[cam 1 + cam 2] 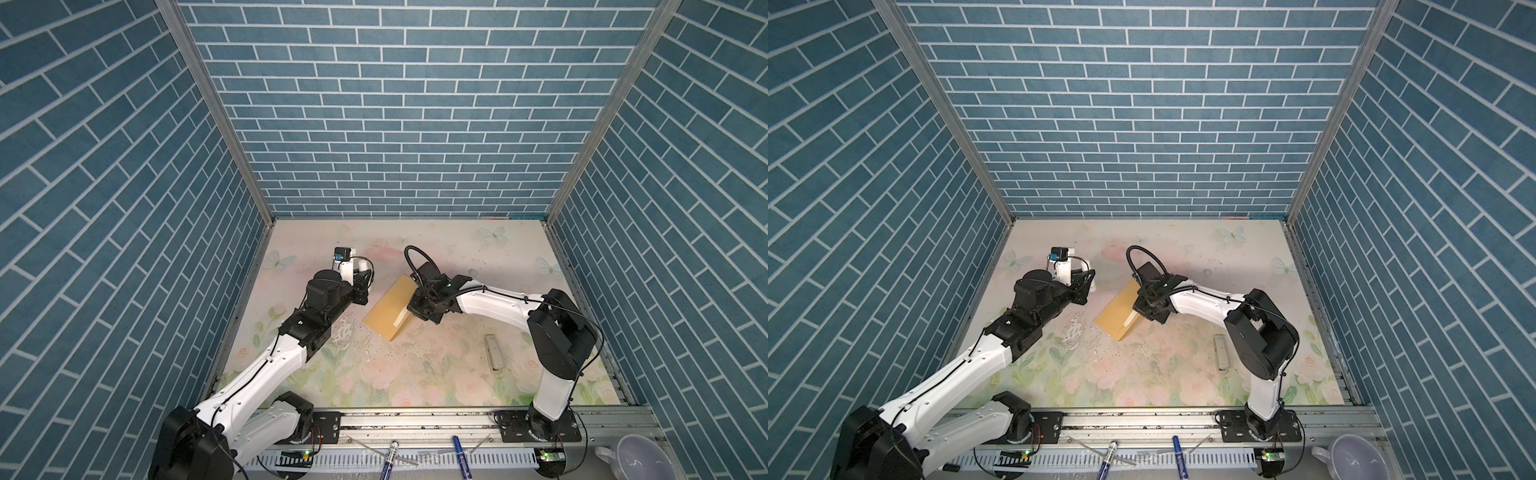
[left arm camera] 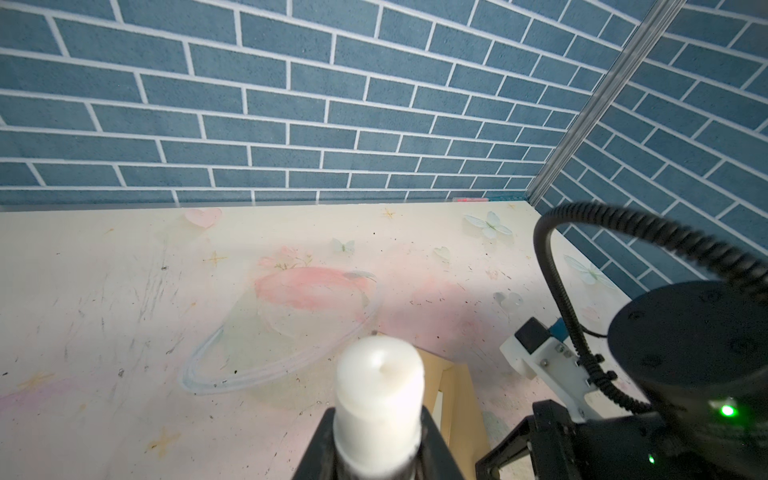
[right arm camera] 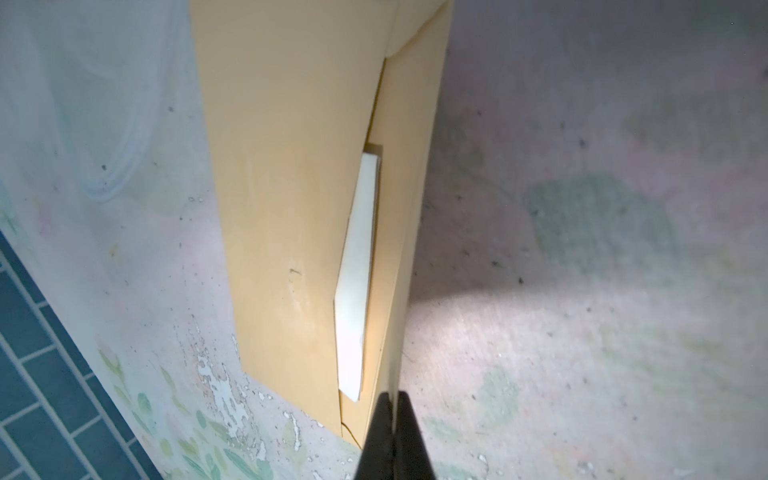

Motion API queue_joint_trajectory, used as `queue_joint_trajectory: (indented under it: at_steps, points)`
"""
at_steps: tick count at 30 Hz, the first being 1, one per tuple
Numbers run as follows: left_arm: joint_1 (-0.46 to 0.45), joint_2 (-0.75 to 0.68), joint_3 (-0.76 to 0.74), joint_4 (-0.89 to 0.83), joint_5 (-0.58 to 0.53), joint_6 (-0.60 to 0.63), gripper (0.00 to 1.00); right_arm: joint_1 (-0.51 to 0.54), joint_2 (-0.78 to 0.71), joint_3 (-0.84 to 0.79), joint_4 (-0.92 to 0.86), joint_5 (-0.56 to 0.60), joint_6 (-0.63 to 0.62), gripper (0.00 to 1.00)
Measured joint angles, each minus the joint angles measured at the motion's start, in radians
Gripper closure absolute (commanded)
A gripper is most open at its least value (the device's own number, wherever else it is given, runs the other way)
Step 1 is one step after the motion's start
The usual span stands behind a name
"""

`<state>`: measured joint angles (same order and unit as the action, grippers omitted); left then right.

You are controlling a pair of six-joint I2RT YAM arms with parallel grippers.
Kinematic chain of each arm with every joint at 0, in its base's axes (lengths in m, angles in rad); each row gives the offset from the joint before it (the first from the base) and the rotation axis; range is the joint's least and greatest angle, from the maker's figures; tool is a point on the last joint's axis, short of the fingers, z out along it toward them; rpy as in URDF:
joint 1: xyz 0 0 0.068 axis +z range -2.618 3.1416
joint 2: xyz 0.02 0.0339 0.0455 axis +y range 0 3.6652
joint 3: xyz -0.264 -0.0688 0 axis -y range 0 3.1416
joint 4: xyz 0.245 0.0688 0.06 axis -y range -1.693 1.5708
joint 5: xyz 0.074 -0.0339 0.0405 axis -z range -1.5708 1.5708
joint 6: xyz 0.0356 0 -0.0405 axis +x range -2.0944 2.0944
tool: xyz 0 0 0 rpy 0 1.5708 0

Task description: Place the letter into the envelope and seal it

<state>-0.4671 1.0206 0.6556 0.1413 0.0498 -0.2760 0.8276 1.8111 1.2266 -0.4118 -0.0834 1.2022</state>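
Note:
The mustard-yellow envelope [image 1: 388,309] [image 1: 1117,309] [image 3: 282,208] lies at an angle mid-table. A pale strip of the letter [image 1: 401,319] [image 1: 1132,319] [image 3: 357,270] shows in its mouth; the remainder is hidden inside. My right gripper [image 1: 417,309] [image 1: 1144,309] [image 3: 392,401] is shut on the envelope's raised flap edge. My left gripper [image 1: 361,277] [image 1: 1086,284] [image 2: 378,419] hovers left of the envelope, shut on a white cylinder [image 1: 363,265] [image 2: 380,382]. In the left wrist view a corner of the envelope [image 2: 455,399] shows past the cylinder.
A flat pale bar-shaped object [image 1: 494,353] [image 1: 1222,353] lies on the floral table right of the envelope. Two blue markers [image 1: 390,455] [image 1: 459,451] and a white cup [image 1: 636,457] sit by the front rail. Blue brick walls close in three sides.

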Motion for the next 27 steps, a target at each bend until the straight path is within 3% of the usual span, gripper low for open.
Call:
queue_joint_trajectory:
  at_steps: [9,16,21,27]
  points:
    - [-0.004,0.01,-0.012,0.028,0.023,-0.001,1.0,-0.155,-0.064,0.001,-0.002,-0.141,-0.464,1.0]
    - [-0.036,0.051,-0.016,0.059,0.03,-0.002,1.0,-0.235,-0.022,0.119,-0.164,-0.254,-0.774,1.0]
    - [-0.06,0.084,-0.018,0.092,0.037,-0.002,1.0,-0.253,0.058,0.256,-0.273,-0.296,-0.936,1.0]
    - [-0.086,0.134,-0.038,0.143,0.041,-0.004,1.0,-0.266,0.143,0.334,-0.357,-0.312,-1.036,1.0]
